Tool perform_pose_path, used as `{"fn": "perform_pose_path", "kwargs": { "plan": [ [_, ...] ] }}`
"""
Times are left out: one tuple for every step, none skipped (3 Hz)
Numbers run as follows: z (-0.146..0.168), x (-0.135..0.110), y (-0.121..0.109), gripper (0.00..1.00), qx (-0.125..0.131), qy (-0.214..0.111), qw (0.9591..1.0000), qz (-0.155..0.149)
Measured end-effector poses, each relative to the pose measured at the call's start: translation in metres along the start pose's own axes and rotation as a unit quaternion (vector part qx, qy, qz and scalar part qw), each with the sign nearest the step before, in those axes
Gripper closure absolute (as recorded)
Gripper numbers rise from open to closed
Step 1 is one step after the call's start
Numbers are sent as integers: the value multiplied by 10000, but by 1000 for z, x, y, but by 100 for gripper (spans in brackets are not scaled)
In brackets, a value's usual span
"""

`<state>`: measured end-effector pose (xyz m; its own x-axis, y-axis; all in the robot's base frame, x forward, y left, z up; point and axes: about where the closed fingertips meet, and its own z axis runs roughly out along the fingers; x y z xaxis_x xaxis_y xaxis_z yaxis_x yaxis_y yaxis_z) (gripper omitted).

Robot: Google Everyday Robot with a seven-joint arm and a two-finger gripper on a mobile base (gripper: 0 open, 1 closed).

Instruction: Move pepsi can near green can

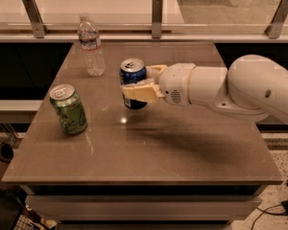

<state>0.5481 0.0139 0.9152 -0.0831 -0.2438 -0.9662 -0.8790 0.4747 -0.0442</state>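
My gripper (140, 83) is clamped on the upright pepsi can (132, 74), held apart from the green can (68, 110). Count: two cans, one water bottle (92, 46).

A clear plastic water bottle (91, 44) with a white cap and a pale label stands upright near the back left corner of the smooth brown rectangular table (182, 152), behind and to the left of the gripper (137, 80), which hangs over the table's middle. Behind the table runs a pale ledge with three short grey metal posts (157, 16) spaced along it. On the speckled floor (278, 152) at the lower right lie black cables (284, 207).
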Motion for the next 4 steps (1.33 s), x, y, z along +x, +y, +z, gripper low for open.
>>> {"fn": "perform_pose_path", "kwargs": {
  "plan": [
    [15, 1, 10, 100, 56, -65, 10000, 20],
    [24, 4, 21, 100, 101, -62, 9999, 115],
    [27, 10, 28, 100, 141, 4, 9996, 224],
    [31, 20, 47, 100, 197, -13, 9992, 340]
  ]
}}
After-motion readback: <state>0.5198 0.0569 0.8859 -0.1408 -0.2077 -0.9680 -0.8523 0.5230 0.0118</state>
